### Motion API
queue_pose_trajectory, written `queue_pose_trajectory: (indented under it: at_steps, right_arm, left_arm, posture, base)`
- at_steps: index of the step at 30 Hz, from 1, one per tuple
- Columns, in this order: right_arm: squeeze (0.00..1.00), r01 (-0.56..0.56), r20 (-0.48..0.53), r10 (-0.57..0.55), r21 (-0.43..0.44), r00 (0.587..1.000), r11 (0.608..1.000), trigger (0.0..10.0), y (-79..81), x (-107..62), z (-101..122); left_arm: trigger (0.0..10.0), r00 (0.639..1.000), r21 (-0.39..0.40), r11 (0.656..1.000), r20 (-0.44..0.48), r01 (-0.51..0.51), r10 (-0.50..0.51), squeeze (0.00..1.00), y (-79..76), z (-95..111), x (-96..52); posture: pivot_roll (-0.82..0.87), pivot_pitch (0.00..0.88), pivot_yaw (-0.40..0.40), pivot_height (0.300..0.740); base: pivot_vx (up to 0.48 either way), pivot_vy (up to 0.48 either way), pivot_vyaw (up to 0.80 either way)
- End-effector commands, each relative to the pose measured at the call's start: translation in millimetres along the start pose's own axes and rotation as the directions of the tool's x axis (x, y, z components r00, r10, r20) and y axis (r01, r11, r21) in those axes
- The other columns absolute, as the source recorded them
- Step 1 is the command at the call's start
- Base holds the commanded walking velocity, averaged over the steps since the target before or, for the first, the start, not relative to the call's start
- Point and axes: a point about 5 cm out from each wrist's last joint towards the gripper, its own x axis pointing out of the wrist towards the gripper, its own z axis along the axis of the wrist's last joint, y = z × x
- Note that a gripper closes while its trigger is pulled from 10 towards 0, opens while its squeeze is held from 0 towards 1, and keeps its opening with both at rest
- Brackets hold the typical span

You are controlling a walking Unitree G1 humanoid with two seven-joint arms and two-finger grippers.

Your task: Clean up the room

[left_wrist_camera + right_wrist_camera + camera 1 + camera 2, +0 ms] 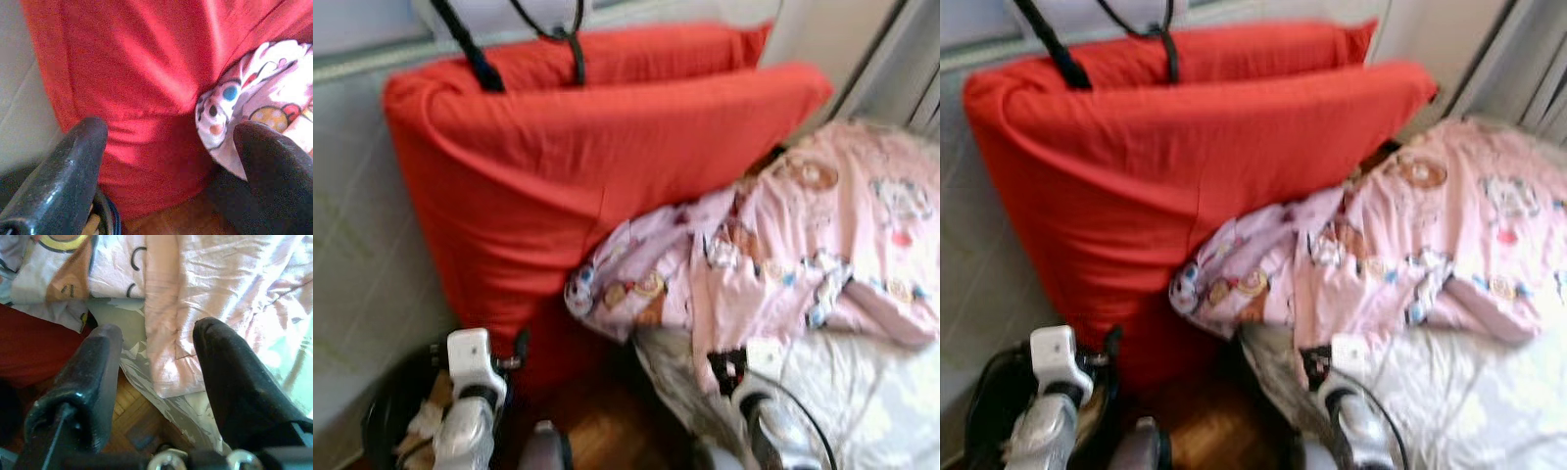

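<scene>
Head views: red cushions (pixel 597 166) lean on the wall, a pink blanket (pixel 803 245) spilling off the bed (pixel 1489 401) beside them. Left wrist: left hand (pixel 171 142) released before the cushion. Right wrist: right hand (pixel 156 357) released above the blanket's edge and wooden floor (pixel 132 416)

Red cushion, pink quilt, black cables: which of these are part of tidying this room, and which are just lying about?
Part of the job:
- red cushion, propped upright against the wall
- pink cartoon-print quilt, crumpled, one corner hanging over the bed edge against the cushion
- left gripper and right gripper, both open, holding nothing

Just lying about:
- black cables above the cushion
- white bed sheet
- wooden floor
</scene>
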Motion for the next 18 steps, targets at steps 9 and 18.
queue_pose_trajectory:
  at_steps: [9,18]
  right_arm:
    - [1.0,0.049,-0.029,-0.049,0.003,0.998,0.999,10.0,0.8,9.5,14]
    - [0.0,0.063,-0.024,-0.063,0.004,0.998,0.998,10.0,2.7,8.5,12]
  left_arm:
    - [10.0,0.999,-0.002,0.999,0.034,0.032,-0.032,0.0,-3.5,13,-2.3]
    - [10.0,0.998,-0.002,0.998,0.031,0.056,-0.056,0.0,-9.5,18,-16.5]
  posture:
    - [0.11,0.237,-0.045,0.653]
    - [0.09,0.32,-0.039,0.653]
  base:
    - [0.0,0.0,0.0]
    - [0.0,0.0,0.0]
